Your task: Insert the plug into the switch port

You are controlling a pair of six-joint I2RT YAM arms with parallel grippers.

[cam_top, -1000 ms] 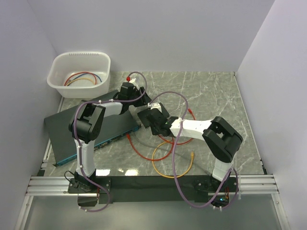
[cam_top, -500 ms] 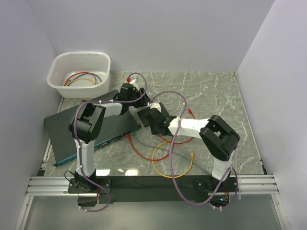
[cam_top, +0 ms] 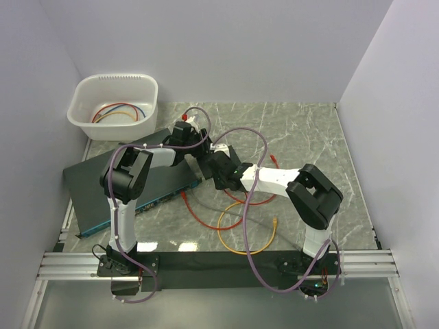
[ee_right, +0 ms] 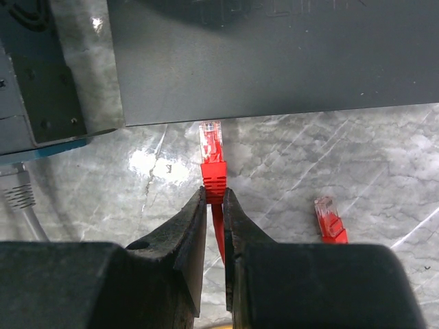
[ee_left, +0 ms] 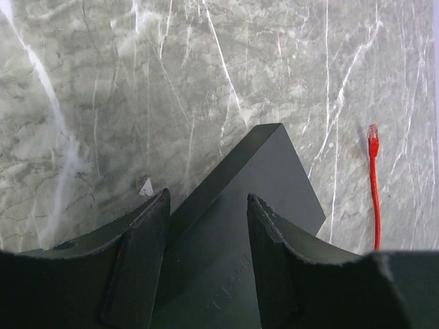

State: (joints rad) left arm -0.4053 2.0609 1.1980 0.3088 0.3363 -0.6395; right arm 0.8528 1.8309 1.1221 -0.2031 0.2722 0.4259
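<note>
The grey marble table (cam_top: pixel 302 130) spreads under both my arms. On its left lies the big flat black switch (cam_top: pixel 89 185), its teal-blue front face (cam_top: pixel 154 200) turned near and right. No single switch port can be picked out there. A white basin (cam_top: pixel 115 77) with coloured cables inside stands in the far left corner. Just off the switch's right end, near the table's middle, lies a small black box (ee_left: pixel 264 171). My left gripper (ee_left: pixel 207 199) hangs over that box with its fingers about half apart. The box's top shows in the gap and runs on behind both fingers, and I cannot tell whether they touch it. An orange-yellow cable (cam_top: pixel 219 229) loops on the near middle of the table, and a grey cable (ee_right: pixel 17 195) ends by the switch's corner. My right gripper (ee_right: pixel 214 193) is pinched almost closed on the red boot of the plug (ee_right: pixel 211 151). The plug's clear tip points at the near edge of the black box, just short of it and right of the switch's face, in no socket. A second red connector (ee_right: pixel 329 218) lies loose on the marble close by
</note>
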